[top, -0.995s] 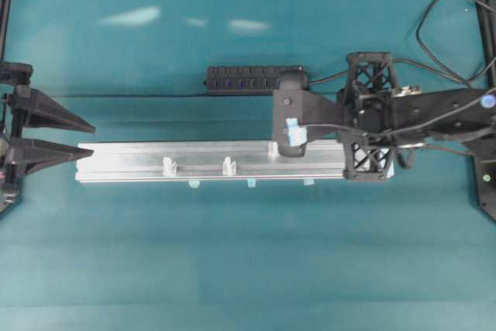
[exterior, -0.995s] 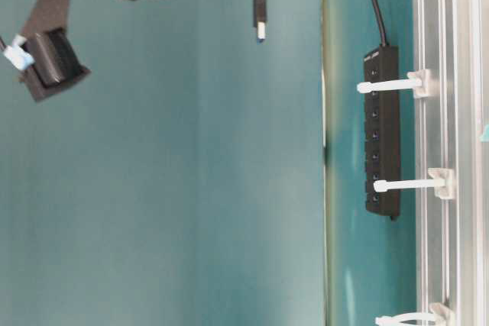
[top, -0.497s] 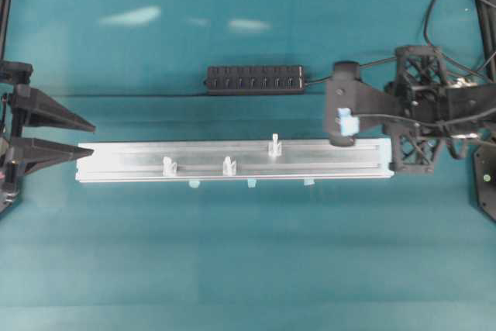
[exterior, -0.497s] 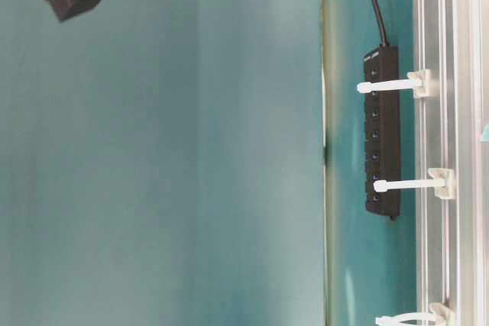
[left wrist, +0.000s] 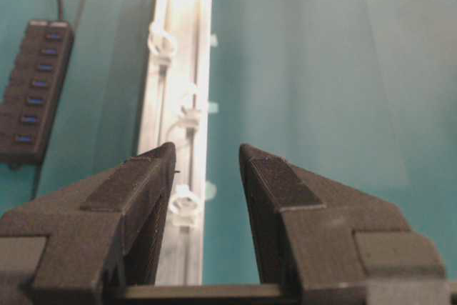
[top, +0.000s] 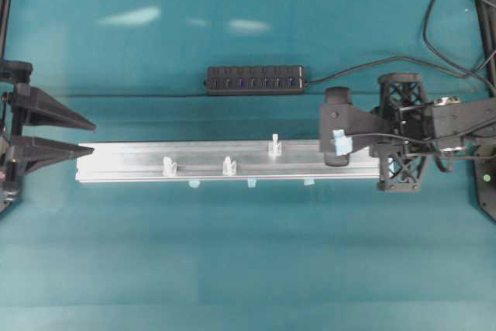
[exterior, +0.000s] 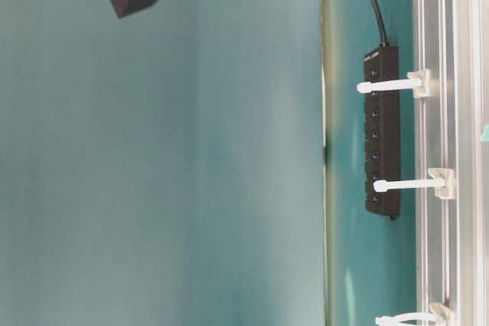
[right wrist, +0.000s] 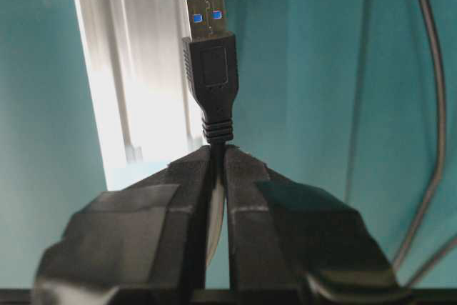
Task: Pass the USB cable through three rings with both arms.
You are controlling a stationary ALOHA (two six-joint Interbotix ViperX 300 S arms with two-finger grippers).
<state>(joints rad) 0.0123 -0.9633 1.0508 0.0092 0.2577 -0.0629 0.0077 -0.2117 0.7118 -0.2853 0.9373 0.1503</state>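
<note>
Right claw (right wrist: 218, 155) is clamped on the USB cable (right wrist: 211, 62), its plug pointing down. Left claw (left wrist: 207, 158) waits with its tips apart by the rail (top: 232, 153).

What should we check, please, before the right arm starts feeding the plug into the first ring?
1. Right gripper shut on the USB cable just behind the plug: ok.
2. Plug sticks out past the fingertips: ok.
3. Three rings upright on the rail: ok.
4. No ring threaded yet: ok.
5. Left gripper open, waiting at the rail's far end: ok.
6. Plug lined up with the nearest ring: cannot tell.
</note>
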